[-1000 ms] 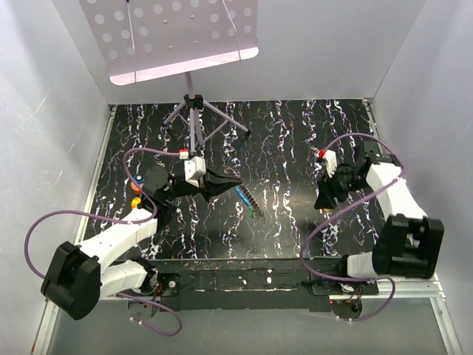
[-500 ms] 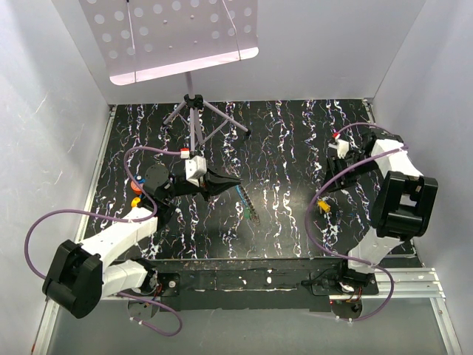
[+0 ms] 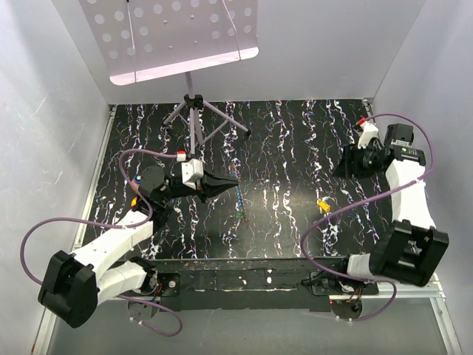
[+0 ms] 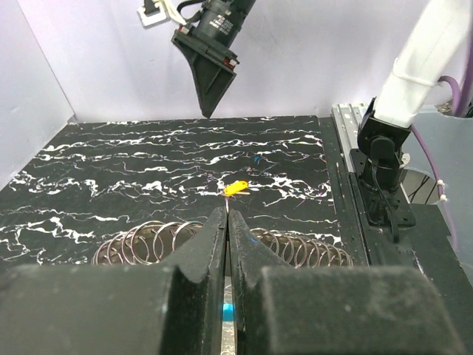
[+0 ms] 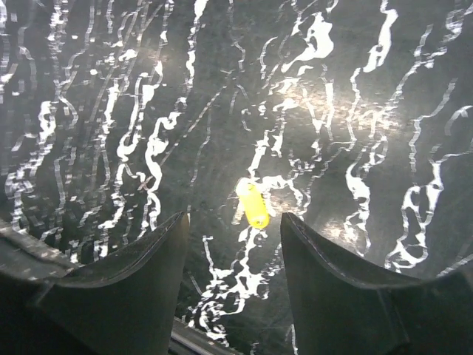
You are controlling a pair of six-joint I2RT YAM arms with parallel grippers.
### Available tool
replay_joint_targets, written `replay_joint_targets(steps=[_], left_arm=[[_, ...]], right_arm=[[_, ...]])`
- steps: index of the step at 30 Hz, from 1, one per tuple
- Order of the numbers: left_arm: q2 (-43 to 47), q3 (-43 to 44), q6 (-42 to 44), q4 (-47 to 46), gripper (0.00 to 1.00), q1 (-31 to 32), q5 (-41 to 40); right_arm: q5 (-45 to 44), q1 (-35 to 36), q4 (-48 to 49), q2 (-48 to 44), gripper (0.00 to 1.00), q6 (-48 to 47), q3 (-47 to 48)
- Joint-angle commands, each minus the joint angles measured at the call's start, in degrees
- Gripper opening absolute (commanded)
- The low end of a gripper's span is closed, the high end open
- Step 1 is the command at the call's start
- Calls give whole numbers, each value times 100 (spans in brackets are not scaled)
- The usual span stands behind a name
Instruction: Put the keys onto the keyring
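Right pincer (image 3: 338,168) farther back; marbled table (image 3: 288,140).

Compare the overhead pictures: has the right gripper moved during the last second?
Yes. The right gripper has pulled away toward the far right corner of the table, leaving the yellow key behind it.

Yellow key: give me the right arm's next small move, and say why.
Probably lower the right pincer straight down onto the yellow key. The pincer is open and empty above the table, the key lies loose below, framed between its fingers in the wrist view, and the left pincer is shut on the ring coil.
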State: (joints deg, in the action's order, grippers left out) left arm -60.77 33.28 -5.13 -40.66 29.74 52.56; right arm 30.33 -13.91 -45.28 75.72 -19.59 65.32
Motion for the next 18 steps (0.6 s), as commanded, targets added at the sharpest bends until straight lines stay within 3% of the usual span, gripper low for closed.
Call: replay_joint_targets(steps=[1, 4, 10, 11, 18], left_arm=[[285, 197, 100, -21, 0, -29, -26], [364, 205, 143, 41, 0, -29, -17], [347, 214, 126, 76, 0, -29, 18], [347, 232, 126, 94, 0, -29, 27], [408, 223, 161, 138, 0, -29, 27]], right_arm=[[799, -103, -376, 794, 61, 281, 411], [501, -94, -166, 724, 61, 123, 131], [457, -24, -755, 1225, 61, -141, 131], [396, -6, -737, 1269, 74, -132, 95], [96, 213, -834, 1823, 68, 26, 323]])
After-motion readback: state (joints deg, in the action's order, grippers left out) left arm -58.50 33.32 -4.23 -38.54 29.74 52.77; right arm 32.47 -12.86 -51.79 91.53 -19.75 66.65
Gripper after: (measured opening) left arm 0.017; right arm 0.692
